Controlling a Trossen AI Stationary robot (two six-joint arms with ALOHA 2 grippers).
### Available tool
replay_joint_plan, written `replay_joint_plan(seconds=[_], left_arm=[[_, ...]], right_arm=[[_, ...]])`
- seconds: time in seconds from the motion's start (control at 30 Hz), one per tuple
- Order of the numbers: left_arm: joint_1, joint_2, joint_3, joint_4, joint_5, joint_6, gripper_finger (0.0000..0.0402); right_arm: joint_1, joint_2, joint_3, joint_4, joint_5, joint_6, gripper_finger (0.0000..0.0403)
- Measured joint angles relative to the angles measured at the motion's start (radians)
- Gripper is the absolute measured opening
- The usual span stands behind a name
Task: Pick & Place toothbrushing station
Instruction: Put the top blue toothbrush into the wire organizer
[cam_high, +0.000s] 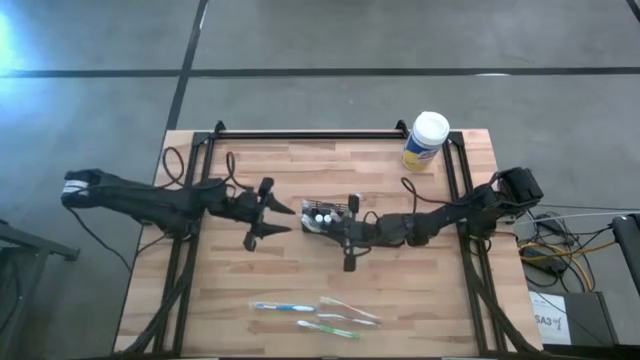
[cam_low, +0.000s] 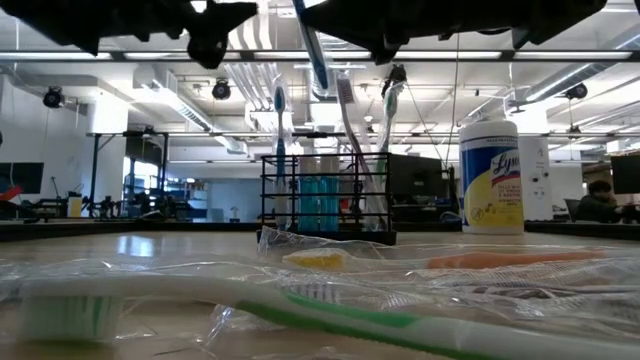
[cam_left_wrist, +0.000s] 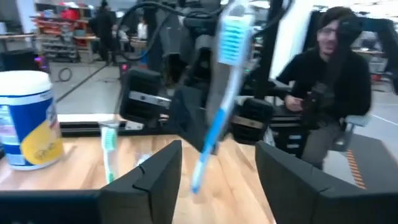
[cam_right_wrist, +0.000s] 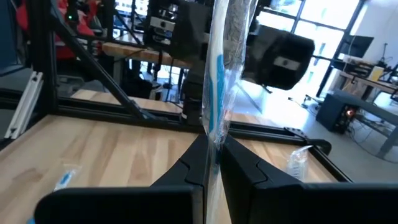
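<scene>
The black mesh holder (cam_high: 328, 214) stands mid-table with two small white-topped pieces in it; in the low view several toothbrushes stand upright in the holder (cam_low: 325, 200), heads up. My right gripper (cam_right_wrist: 214, 140), reaching in level from the right just near of the holder, is shut on a blue toothbrush (cam_left_wrist: 219, 106) that seems to be in clear wrap. My left gripper (cam_high: 282, 220) hovers open left of the holder, its fingers (cam_left_wrist: 155, 180) apart and pointing at that brush without touching it. Four more wrapped toothbrushes (cam_high: 320, 312) lie flat near the table's near edge. My right gripper pinches the blue toothbrush's handle (cam_right_wrist: 215, 127) between its two fingers, which come level from the table's right and lie across it. The brush is lifted clear and stands nearly upright, slightly tilted, with its bristle head (cam_left_wrist: 234, 32) up and its handle end (cam_left_wrist: 196, 182) hanging below.
A yellow canister with a white lid (cam_high: 426, 140) stands at the far right of the table. A black frame rail (cam_high: 310, 133) runs along the far edge. A person sits beyond the table (cam_left_wrist: 329, 93). Bare wood lies between the holder and the loose brushes.
</scene>
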Motion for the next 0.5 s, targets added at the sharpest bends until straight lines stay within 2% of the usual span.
replay_joint_plan(seconds=[0.17,0.5], left_arm=[[0.000,0.088,0.073,-0.004,-0.049,0.000,0.0215],[-0.002,0.224,0.162,-0.004,-0.004,-0.002,0.0216]], right_arm=[[-0.001,0.000,0.000,0.000,0.000,0.002,0.0022],[0.000,0.000,0.000,0.000,0.000,0.003,0.0022]])
